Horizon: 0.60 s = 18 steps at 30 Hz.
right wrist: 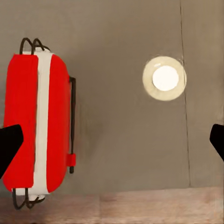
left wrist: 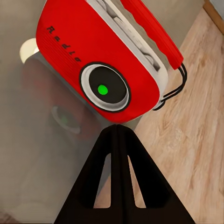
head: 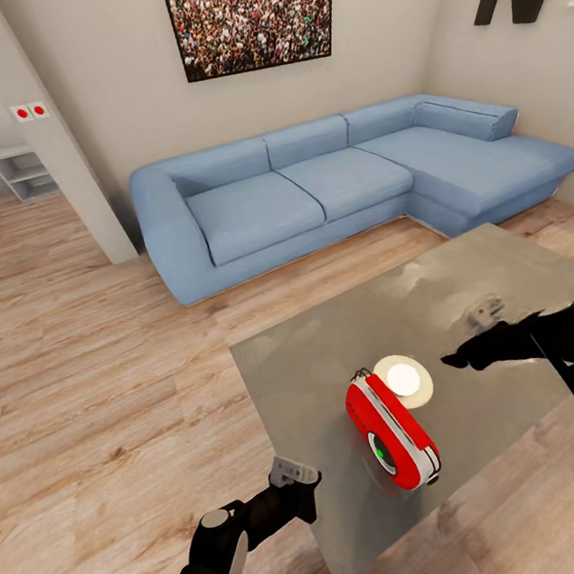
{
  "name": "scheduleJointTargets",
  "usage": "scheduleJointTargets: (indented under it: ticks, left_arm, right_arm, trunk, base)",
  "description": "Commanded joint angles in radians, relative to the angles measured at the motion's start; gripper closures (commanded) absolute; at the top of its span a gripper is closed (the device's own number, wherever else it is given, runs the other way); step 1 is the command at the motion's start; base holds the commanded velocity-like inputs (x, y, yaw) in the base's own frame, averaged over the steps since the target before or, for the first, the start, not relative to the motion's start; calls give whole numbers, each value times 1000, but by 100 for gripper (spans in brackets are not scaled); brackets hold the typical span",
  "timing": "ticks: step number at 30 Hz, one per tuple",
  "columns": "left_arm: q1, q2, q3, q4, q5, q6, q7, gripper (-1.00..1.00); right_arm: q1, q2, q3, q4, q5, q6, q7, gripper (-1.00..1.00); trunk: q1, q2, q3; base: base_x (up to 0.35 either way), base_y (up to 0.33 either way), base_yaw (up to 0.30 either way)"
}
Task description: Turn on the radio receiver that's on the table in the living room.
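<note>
— What's in front of you, biggest things first?

— I'm in the living room: plank floor (head: 71,372), a blue sofa (head: 327,181) along the far wall with a crowd picture (head: 250,14) above it. Nearer me is the table (head: 333,353), glossy grey, with a round lamp reflection (head: 403,380) shining off its top.

— And the radio?

— The radio (head: 391,432) stands on the table close to its near edge, just my side of that bright reflection. Red body, white stripe, and a dark dial (left wrist: 105,88) with a green light on the face turned toward my left arm. From the right wrist I see it from above, handle (right wrist: 72,126) along the top.

— Where are the arms?

— The left gripper (head: 293,473) hangs off the table's near-left edge, near the radio but apart from it. In the left wrist view its fingers (left wrist: 100,172) are pressed together into one point, aimed just below the dial, with nothing between them. The right gripper (head: 486,309) is over the table, beyond and to the right of the radio. Its fingertips (right wrist: 9,144) sit at opposite edges of the right wrist view, spread wide, holding nothing.
</note>
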Motion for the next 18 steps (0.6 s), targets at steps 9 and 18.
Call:
scheduleJointTargets:
  ticks: [9,18]
  left_arm:
    - [0,5,7,0,-1,15,3,100]
    - [0,29,80,0,0,27,2,100]
  right_arm:
    - [202,-11,-223,14,4,0,1,-100]
    - [399,-9,-426,97,8,-177,1,-100]
  trunk:
    - [0,0,0]
    - [0,0,0]
  base:
    - [0,0,0]
    - [0,0,0]
